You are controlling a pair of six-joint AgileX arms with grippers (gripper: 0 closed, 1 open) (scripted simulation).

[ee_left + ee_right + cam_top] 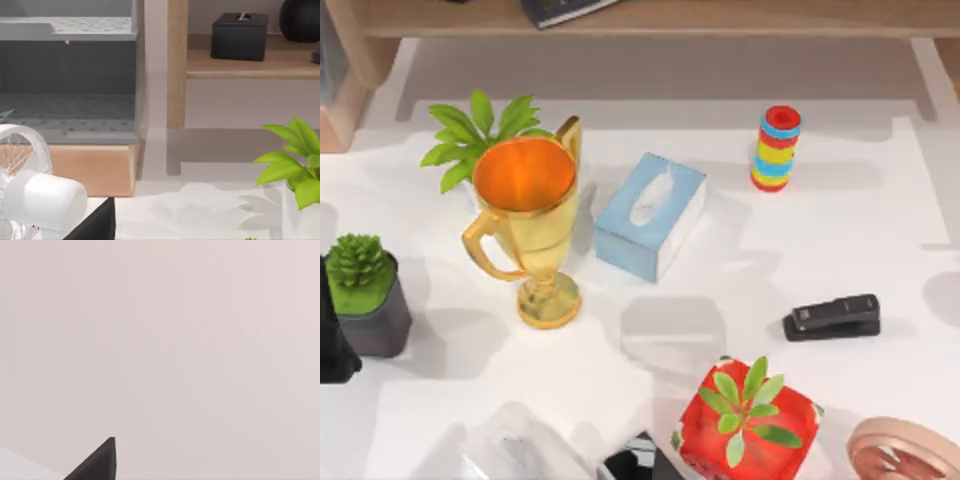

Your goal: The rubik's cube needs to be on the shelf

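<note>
One long, flat, light-brown wooden shelf runs left to right along the far edge of the white table, its upright side panel at the left end. A dark book lies on the board, and the left wrist view shows a black box standing on it. Nearer on the table stand a ring stack, a blue tissue box, a golden trophy and a black stapler. A dark tip marks the left gripper and the right gripper, and whether either is open or closed cannot be told.
</note>
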